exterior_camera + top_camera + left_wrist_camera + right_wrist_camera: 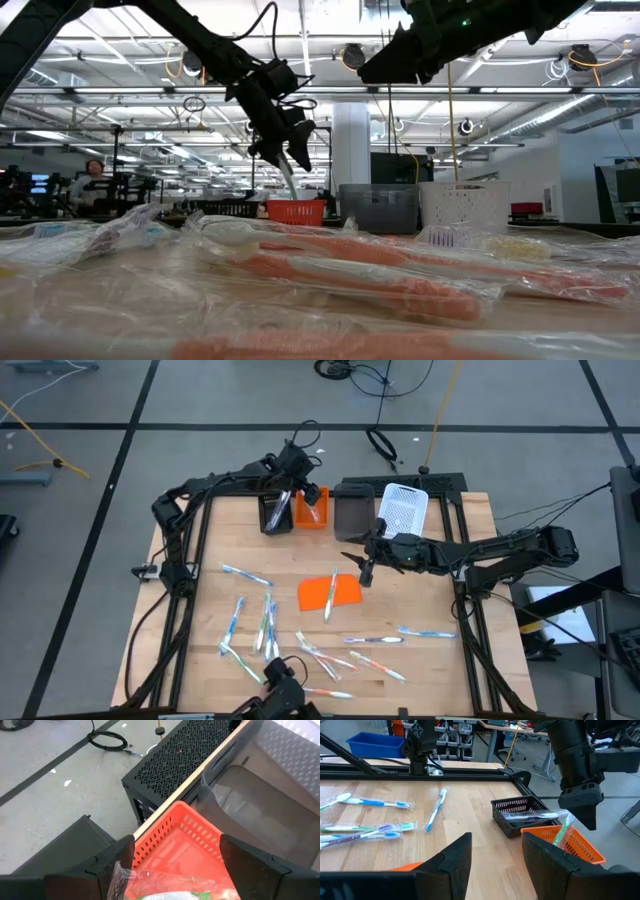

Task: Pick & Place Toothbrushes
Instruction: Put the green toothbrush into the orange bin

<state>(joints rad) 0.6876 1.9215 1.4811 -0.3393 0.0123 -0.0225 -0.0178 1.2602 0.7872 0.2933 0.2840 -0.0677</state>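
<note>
1. My left gripper (297,491) hangs above the far edge of the table (440,670), over the black bin (275,512) and the orange bin (311,507). Its fingers are part open around a wrapped toothbrush (563,831) with green accents, which points down toward the orange bin; in the low view the same brush hangs just above that bin's rim.
2. My left wrist view looks down into the orange bin, with the clear wrapper crumpled between the fingers (112,865).
3. A second wrapped toothbrush (532,815) already lies across the black bin.
4. My right gripper (366,572) is held over the middle of the table, beside the flat orange sheet (330,592). Its fingers (451,861) stand apart with nothing between them.
5. One toothbrush (331,593) lies across the orange sheet.
6. The remaining toothbrushes (262,628) are scattered over the near half of the table, blue, green and orange-red, most of them in clear wrappers.
7. A grey bin (355,508) and a white bin (404,508) stand to the right of the orange one along the far edge.
</note>
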